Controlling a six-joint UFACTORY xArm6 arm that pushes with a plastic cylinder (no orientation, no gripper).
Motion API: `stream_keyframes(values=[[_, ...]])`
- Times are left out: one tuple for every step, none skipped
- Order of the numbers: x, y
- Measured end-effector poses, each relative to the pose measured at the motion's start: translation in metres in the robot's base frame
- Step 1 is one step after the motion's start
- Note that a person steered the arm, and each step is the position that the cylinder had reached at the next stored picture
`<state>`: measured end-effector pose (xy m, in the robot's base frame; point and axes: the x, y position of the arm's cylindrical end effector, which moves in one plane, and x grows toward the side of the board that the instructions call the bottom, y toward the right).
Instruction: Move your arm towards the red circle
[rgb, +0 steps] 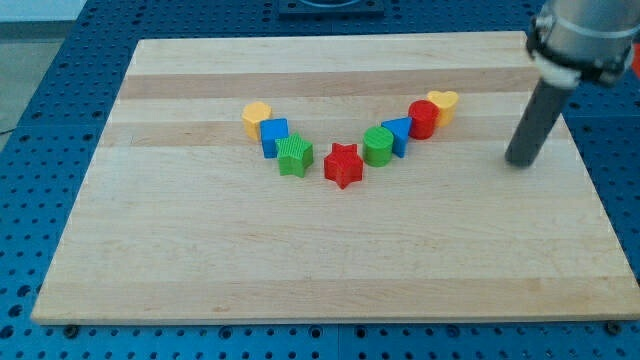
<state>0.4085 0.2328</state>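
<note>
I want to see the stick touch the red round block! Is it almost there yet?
Not quite. My tip is down on the wooden board, at the view's right of the whole row of blocks, touching none. The red circle sits near that end, beside the yellow heart. What's left: slide my tip across the bare gap, toward the view's left and slightly up, to reach it.

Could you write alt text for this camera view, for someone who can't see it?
My tip rests on a wooden board, apart from and to the view's right of a V-shaped row of eight coloured blocks. The red circle sits near that row's right end, beside a yellow heart.
</note>
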Motion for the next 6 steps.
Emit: stream_keyframes(values=[[-0.082,0.01],[-0.128,-0.008],[-0.127,-0.101],[-0.079,-0.187],[-0.048,-0.198],[-0.061,-0.187]])
